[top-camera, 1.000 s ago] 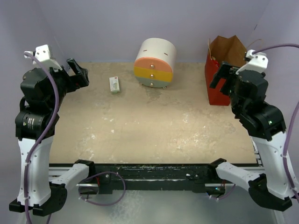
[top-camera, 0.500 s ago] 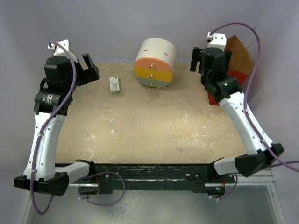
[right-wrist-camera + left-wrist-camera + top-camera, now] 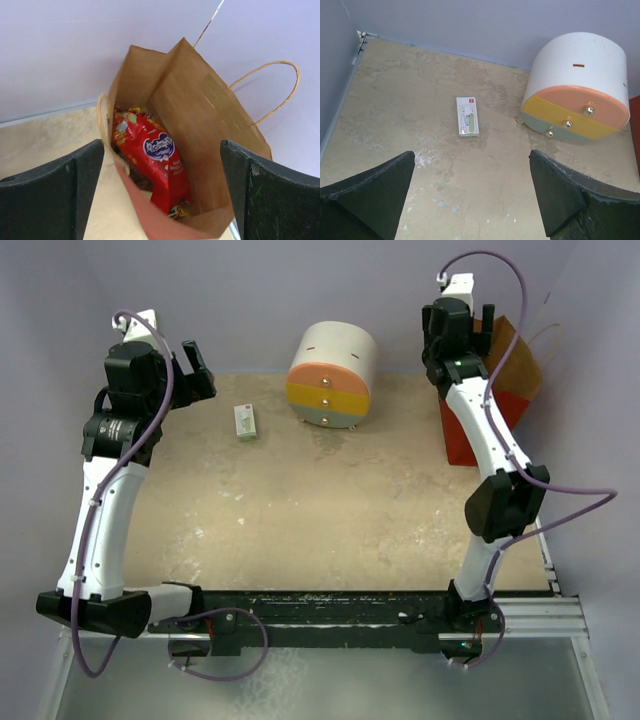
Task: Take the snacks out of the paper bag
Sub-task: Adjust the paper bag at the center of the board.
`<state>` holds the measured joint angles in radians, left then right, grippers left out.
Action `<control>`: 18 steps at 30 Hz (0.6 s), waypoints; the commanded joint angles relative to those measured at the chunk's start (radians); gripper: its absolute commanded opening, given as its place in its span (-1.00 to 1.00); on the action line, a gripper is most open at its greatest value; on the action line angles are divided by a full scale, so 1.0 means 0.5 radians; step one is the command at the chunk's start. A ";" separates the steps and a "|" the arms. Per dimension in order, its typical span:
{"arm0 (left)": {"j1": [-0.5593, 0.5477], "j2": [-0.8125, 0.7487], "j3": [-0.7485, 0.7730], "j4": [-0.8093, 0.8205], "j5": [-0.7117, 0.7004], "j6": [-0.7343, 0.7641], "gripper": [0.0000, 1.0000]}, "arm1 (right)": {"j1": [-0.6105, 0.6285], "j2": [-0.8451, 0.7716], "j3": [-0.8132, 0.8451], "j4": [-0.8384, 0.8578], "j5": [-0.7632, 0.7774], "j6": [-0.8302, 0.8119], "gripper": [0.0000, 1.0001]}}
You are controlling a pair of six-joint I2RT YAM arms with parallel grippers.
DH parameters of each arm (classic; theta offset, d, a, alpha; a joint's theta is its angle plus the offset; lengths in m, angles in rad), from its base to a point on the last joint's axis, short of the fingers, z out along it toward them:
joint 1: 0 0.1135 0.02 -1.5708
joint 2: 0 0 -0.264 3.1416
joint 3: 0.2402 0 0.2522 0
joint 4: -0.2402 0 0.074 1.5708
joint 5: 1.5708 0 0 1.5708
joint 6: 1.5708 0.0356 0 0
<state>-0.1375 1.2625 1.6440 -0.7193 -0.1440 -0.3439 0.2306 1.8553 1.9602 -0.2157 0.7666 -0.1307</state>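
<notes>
Two pairs of fingers stand spread wide and empty: the right fingers [image 3: 60, 195] flank the mouth of a tall red paper gift bag [image 3: 458, 445] with a brown kraft inside, and the left fingers [image 3: 367, 192] hang over the far left of the desk [image 3: 300, 510]. The paper gift bag stands at the far right corner. Inside it, a large red crinkly chip bag [image 3: 156, 160] with a blue logo leans against the near wall. Small yellow-orange candy wrappers [image 3: 177, 212] peep out beneath it. Whatever else lies below is hidden.

The dangers, as I judge them, come mostly from the paper gift bag itself. It looks tall and light, so a finger brushing its rim or dragging on the way out could tip it or slide it along the desk. The near twisted paper handle [image 3: 99, 117] droops beside the chip bag and could snag a finger. A pinch taken too close to the wall may catch kraft paper together with the chip bag and lift both. The crinkly film may slip from a shallow hold, and the candy wrappers sit deep.

The right arm [image 3: 505, 505] is stretched high and far forward, its wrist looking down into the opening. The left arm [image 3: 105, 480] is raised, its wrist looking down on a small white-green box [image 3: 468, 117] and a round white, orange and yellow drawer unit [image 3: 577, 90].
</notes>
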 commanded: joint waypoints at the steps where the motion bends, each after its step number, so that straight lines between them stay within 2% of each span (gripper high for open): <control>1: 0.014 0.012 0.157 0.071 -0.031 0.064 0.99 | -0.118 0.048 0.114 0.227 -0.153 -0.063 0.97; 7: 0.017 0.060 0.232 0.070 -0.036 0.082 0.98 | -0.216 0.168 0.216 0.173 -0.601 0.156 0.53; 9: 0.020 0.065 0.238 0.076 -0.014 0.076 0.98 | -0.253 0.173 0.196 0.194 -0.712 0.252 0.31; 13: 0.020 0.045 0.223 0.058 0.040 0.036 0.98 | -0.289 0.160 0.243 0.117 -0.898 0.353 -0.39; 15: 0.021 0.008 0.188 0.058 0.045 0.006 0.98 | -0.289 0.092 0.187 0.097 -0.956 0.359 -0.65; 18: 0.020 -0.052 0.133 0.064 0.074 -0.052 0.98 | -0.289 -0.059 0.012 0.082 -1.010 0.365 -0.95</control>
<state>-0.1318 1.2888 1.7218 -0.7200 -0.1333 -0.3313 0.0887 1.9522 2.0148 -0.1844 0.3454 0.0177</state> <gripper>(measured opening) 0.990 0.091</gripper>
